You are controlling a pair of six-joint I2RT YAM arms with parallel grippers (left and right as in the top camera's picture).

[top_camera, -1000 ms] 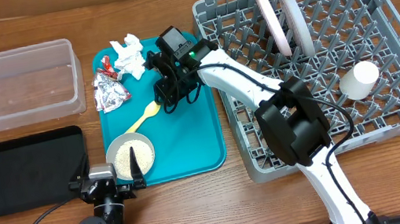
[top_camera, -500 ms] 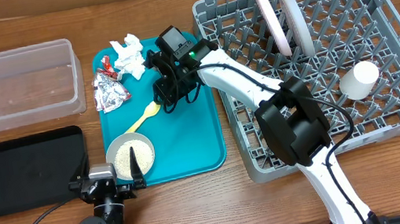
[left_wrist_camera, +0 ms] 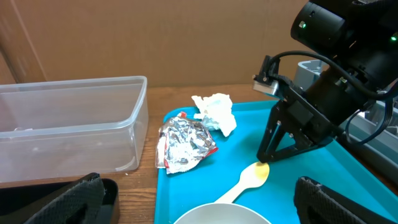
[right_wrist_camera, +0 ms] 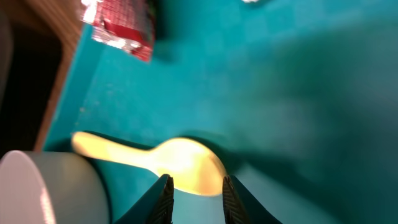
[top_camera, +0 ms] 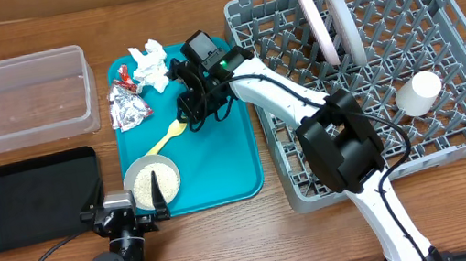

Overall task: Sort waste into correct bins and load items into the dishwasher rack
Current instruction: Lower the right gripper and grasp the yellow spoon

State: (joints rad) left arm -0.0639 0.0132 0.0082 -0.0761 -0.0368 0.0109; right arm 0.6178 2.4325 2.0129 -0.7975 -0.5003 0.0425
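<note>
A yellow spoon (top_camera: pixel 165 139) (left_wrist_camera: pixel 249 180) lies on the teal tray (top_camera: pixel 219 160). My right gripper (top_camera: pixel 188 123) (left_wrist_camera: pixel 264 162) (right_wrist_camera: pixel 194 196) is down on the tray, part open around the spoon's bowl (right_wrist_camera: pixel 180 168), which sits between the fingertips. A pale bowl (top_camera: pixel 152 180) of rice-like grains stands at the tray's front. My left gripper (top_camera: pixel 129 200) (left_wrist_camera: pixel 199 202) waits wide open just in front of that bowl, holding nothing. A crumpled napkin (top_camera: pixel 149 64) (left_wrist_camera: pixel 214 112) and a foil wrapper (top_camera: pixel 127 105) (left_wrist_camera: pixel 185 144) (right_wrist_camera: pixel 121 25) rest on the tray's far left.
The clear tub (top_camera: pixel 16 100) (left_wrist_camera: pixel 68 130) and the black tray (top_camera: pixel 35 197) sit left of the teal tray. The grey dishwasher rack (top_camera: pixel 239 18) on the right holds two upright plates (top_camera: pixel 321 25) (top_camera: pixel 341 17) and a white cup (top_camera: pixel 419 93).
</note>
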